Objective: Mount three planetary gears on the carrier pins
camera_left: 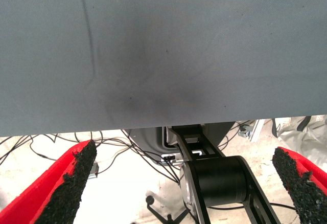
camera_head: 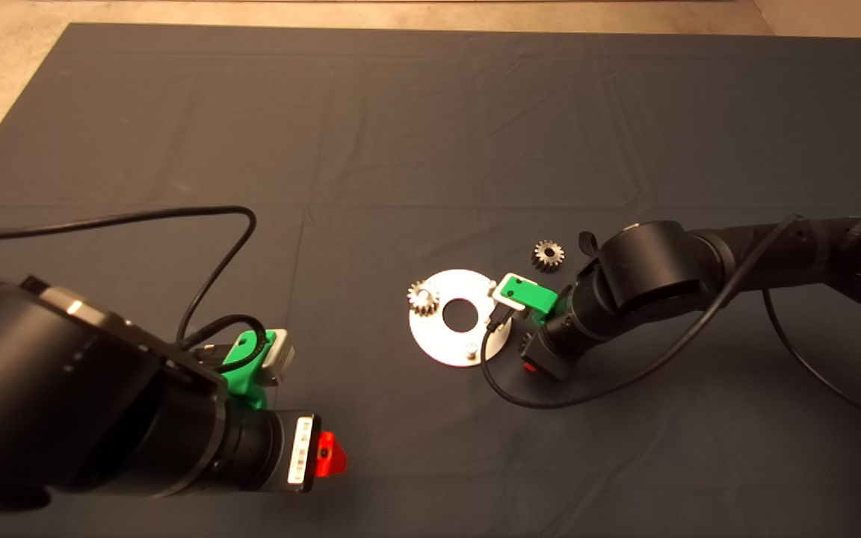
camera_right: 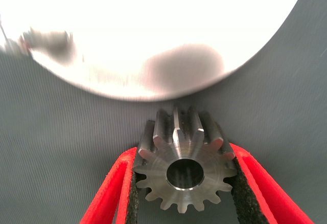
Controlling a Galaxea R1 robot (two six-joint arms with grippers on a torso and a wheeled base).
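Observation:
A silver-white round plate (camera_head: 442, 340) lies mid-mat. One planetary gear (camera_head: 423, 297) sits at the plate's left rim, where a carrier pin would stand. A bare carrier pin (camera_head: 470, 349) stands at the plate's near rim, and another (camera_head: 492, 284) peeks out at the right rim. A second gear (camera_head: 548, 255) lies loose on the mat, right of the plate. My right gripper (camera_right: 184, 175) is shut on a third gear (camera_right: 181, 147), held just off the plate (camera_right: 153, 40) edge; in the head view only its red finger (camera_head: 531, 366) and some of the gear's teeth show. The left gripper (camera_left: 185, 150) is parked open at lower left.
A black cable (camera_head: 199, 224) loops over the mat from the left arm. Another cable (camera_head: 550, 400) curves under the right arm close to the plate. Beyond the mat's edge, the left wrist view shows floor with wires and a black stand (camera_left: 214, 183).

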